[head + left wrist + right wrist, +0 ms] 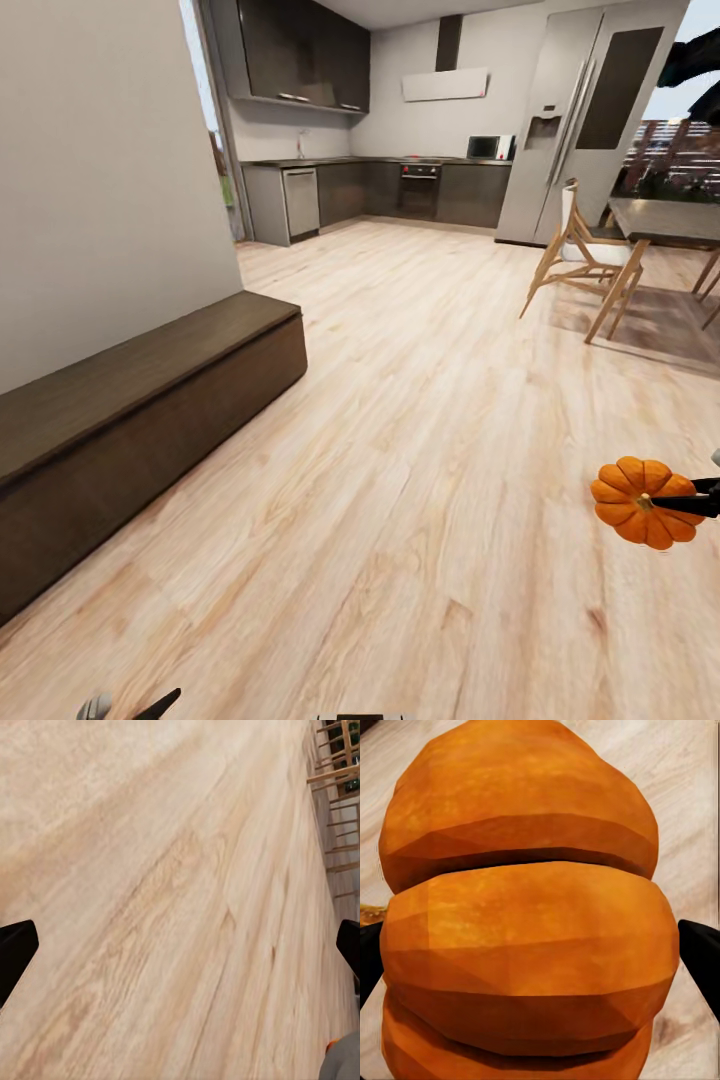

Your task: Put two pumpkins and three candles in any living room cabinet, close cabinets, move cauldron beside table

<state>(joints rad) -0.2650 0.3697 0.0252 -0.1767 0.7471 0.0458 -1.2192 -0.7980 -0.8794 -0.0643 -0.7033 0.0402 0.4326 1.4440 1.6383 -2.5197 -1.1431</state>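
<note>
one pumpkin (640, 502) is in the picture, carried in the air at the right edge of the head view, above the wooden floor (420, 420) and well apart from the cabinet (130, 420). the right gripper (540, 952) is clamped on it — in the right wrist view a dark finger (701, 956) sits against each flank of the ribbed orange body, jaws spread to the pumpkin's full width.

it looks stiff and smooth-skinned, probably light for its bulk; the rounded ribs could let it roll or slip between flat fingers, so a hold across the widest part of the belly, as here, seems the safest, not the thin dark stem.

the left gripper (180, 952) holds nothing: its two fingertips sit wide apart at the edges of the left wrist view with bare floor between them.

the cabinet runs along the left wall, long, low and dark, its fronts closed from what shows — nothing of its insides can be seen, so what it holds i cannot tell. a drawer will need opening before the pumpkin can go in. far right stands a dining table (665, 220) with a chair (580, 245), and the kitchen lies beyond.
</note>
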